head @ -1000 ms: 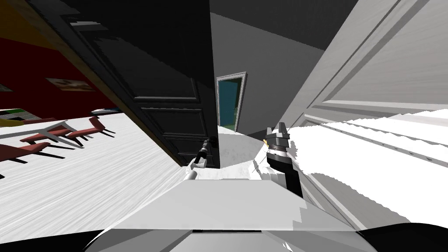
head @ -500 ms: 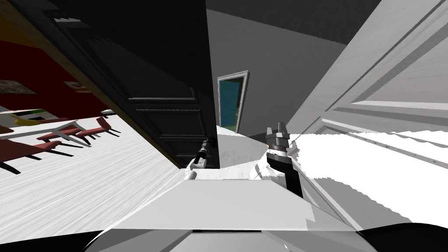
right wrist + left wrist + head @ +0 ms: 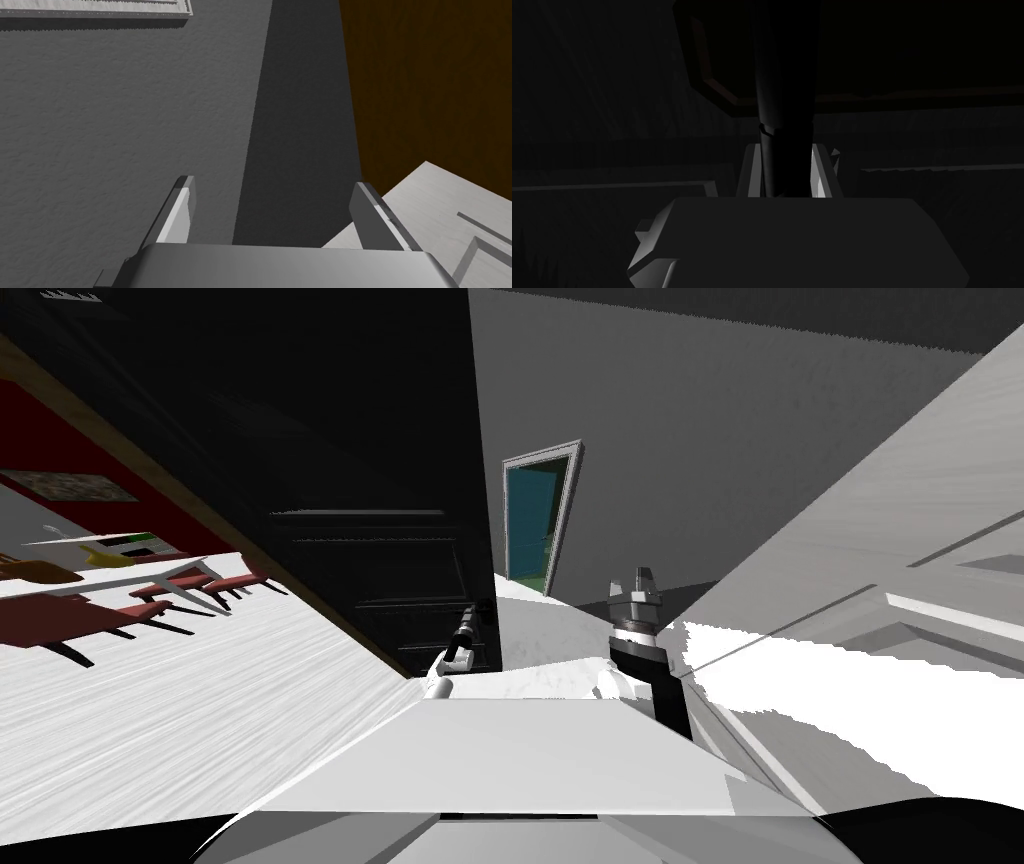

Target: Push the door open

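The dark panelled door (image 3: 380, 488) is the biggest thing in front of me. It stands to my left front, and its free edge runs down close to the middle of the head view. Past this edge there is a grey wall (image 3: 700, 438). Set in that wall is a white-framed doorway (image 3: 537, 523) with a teal area inside. On my right side a white panelled surface (image 3: 900, 588) runs away to the corner. The floor (image 3: 200, 708) is white. On it, far on my left, stand a light table (image 3: 120, 573) and some red chairs (image 3: 150, 593) before a red wall (image 3: 60, 428).

The left gripper (image 3: 476, 618) is at the lower part of the door, near its free edge, where the door handle (image 3: 487, 610) sits. In the left wrist view the picture is very dim. The handle (image 3: 784, 100) is a dark round bar that passes between the two fingers (image 3: 824, 170) of the left gripper (image 3: 787, 150). Both fingers press on its sides, so the left gripper is grasping the handle. The door face (image 3: 612, 100) lies just behind it.

The right gripper (image 3: 632, 580) is raised on my right side, well apart from the door and touching nothing. Its fingers (image 3: 182, 210) are released, with a wide gap between them at the right gripper (image 3: 272, 182).
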Motion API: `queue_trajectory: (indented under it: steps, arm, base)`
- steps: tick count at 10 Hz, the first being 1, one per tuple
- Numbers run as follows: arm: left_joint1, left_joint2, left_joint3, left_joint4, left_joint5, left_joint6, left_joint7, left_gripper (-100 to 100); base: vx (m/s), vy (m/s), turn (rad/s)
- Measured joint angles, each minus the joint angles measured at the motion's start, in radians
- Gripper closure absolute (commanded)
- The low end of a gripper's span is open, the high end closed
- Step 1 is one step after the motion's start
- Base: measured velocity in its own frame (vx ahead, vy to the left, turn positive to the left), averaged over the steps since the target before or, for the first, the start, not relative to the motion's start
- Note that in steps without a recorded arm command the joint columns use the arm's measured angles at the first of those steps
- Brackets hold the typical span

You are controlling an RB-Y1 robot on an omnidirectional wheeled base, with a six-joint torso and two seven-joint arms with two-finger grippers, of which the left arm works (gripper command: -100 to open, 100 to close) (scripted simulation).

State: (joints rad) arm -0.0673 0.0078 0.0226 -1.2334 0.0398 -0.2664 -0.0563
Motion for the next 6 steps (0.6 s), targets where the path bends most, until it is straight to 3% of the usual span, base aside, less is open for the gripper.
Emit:
queue_trajectory:
  steps: [2, 3, 6]
  arm:
    - [0.007, -0.031, 0.026, -0.006, -0.003, -0.005, -0.016, 100]
    - [0.007, -0.033, 0.028, -0.008, -0.003, -0.005, -0.018, 100]
    - [0.028, -0.014, -0.026, -0.018, 0.029, 0.0, -0.048, 100]
  base:
    - [0.136, -0.086, 0.09]
    - [0.114, -0.014, 0.186]
    - [0.176, 0.004, 0.214]
